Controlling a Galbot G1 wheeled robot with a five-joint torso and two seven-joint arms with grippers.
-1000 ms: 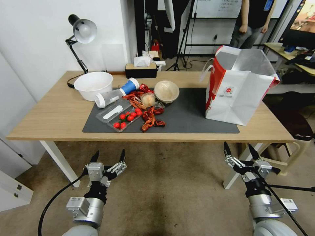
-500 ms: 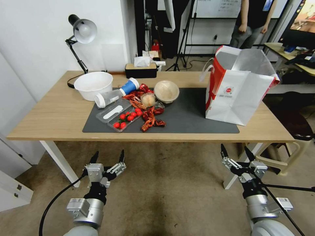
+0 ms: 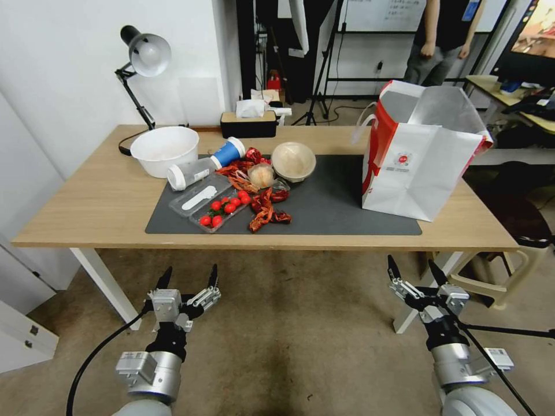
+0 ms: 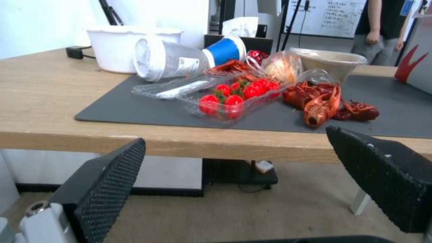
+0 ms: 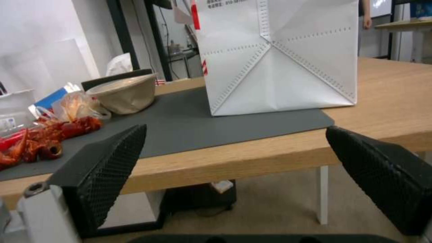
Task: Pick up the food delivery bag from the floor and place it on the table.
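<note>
The food delivery bag (image 3: 417, 162) stands upright on the right part of the table (image 3: 104, 202), partly on the dark grey mat (image 3: 329, 202); it is white with red sides and a foil lining, mouth open. In the right wrist view its white front (image 5: 279, 60) rises just beyond the table edge. My right gripper (image 3: 411, 271) hangs open over the floor (image 3: 300, 329) in front of the table, below the bag. My left gripper (image 3: 188, 277) is open too, low in front of the table's left half. Both hold nothing.
On the mat lie a tray of cherry tomatoes (image 3: 222, 207), red crayfish (image 3: 266, 211), a tipped cup (image 3: 202, 164) and a beige bowl (image 3: 293, 160). A white bowl (image 3: 165, 150), lamp (image 3: 141, 58) and tissue box (image 3: 248, 122) stand behind. A stool (image 3: 509, 254) sits right of the table.
Both grippers have drawn slightly back and down from the table edge, the right one a little to the left. The bag and table items have not moved.
</note>
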